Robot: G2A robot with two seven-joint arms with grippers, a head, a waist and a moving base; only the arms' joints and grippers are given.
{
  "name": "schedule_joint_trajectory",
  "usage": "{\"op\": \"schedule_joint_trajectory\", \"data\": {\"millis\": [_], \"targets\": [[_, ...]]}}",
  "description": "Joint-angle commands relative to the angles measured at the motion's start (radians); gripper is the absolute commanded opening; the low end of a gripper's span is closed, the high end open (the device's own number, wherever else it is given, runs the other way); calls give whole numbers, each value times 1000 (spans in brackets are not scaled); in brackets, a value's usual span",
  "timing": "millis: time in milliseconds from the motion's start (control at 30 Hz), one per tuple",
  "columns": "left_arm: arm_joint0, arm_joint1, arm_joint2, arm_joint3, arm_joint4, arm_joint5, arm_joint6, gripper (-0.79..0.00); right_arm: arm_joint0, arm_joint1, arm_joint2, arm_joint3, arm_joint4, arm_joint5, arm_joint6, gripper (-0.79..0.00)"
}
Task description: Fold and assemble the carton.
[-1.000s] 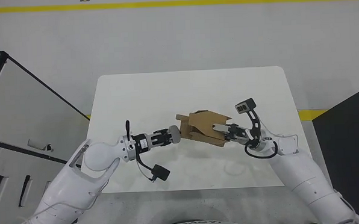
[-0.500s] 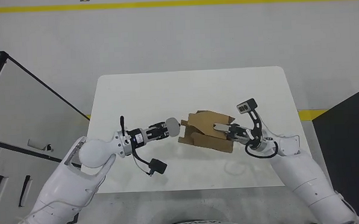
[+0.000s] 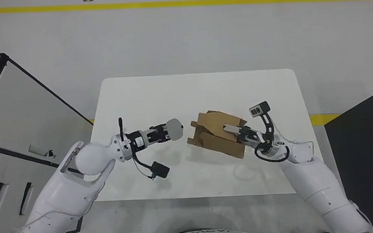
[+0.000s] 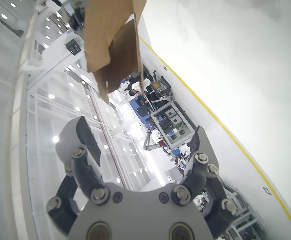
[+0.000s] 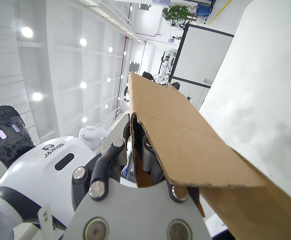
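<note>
**Right gripper clamped on carton, left gripper open just beside it**

Carton point(image 3: 213, 134): brown corrugated, partly folded, flaps loose. It sits over the white table point(image 3: 173, 92), a bit right of centre, between the two arms. The top view doesn't show whether its underside rests on the table or is held just off it.

Right gripper point(image 3: 233, 129): at the carton's right end, jaws closed on one cardboard panel. In the right wrist view a panel edge of the carton point(image 5: 181, 141) runs straight into the right gripper point(image 5: 136, 150), pinched between its jaws. A wide flap slants away across the front of the camera.

Left gripper point(image 3: 173, 128): at the carton's left end, just beside it, with a small gap and no contact. In the left wrist view the left gripper point(image 4: 139, 127) has its fingers point(image 4: 88, 138) spread wide with nothing between them. The carton point(image 4: 106, 34) is beyond the fingertips and apart from them, showing two overlapping panels and an open end.

Arms: both forearms lie low over the near half of the table, roughly in line and pointing at each other, with the carton in the middle.

Surroundings: a dark-framed cabinet point(image 3: 3, 80) stands off the table's left side. A yellow line point(image 3: 181, 2) crosses the floor on the far side.
</note>
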Motion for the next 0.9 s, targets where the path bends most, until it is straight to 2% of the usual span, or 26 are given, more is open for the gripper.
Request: {"op": "schedule_joint_trajectory", "data": {"millis": [0, 300, 433, 667, 700, 800, 867], "targets": [[-6, 6, -5, 2, 0, 37, 39, 0, -4, 1, 12, 0, -7, 4, -22, -785], [-10, 5, 16, -17, -41, 45, 53, 0, -10, 0, 11, -22, -32, 18, -50, -785], [-12, 0, 17, 4, -127, -23, 49, 0, -17, 0, 19, -39, -54, 2, -60, -785], [-12, 0, 17, 4, -127, -23, 49, 0, -20, 0, 23, -40, -57, -7, -69, -785], [-6, 0, 24, 11, -155, -43, 58, 0, -20, -1, 22, -43, -61, -6, -72, -785], [-33, -1, 7, 28, -305, -318, 88, 0, -25, -1, 24, -72, -106, -34, -84, -785], [-64, -2, 1, 23, -406, -412, 163, 0, -29, -1, 30, -78, -119, -60, -89, -785]]}}
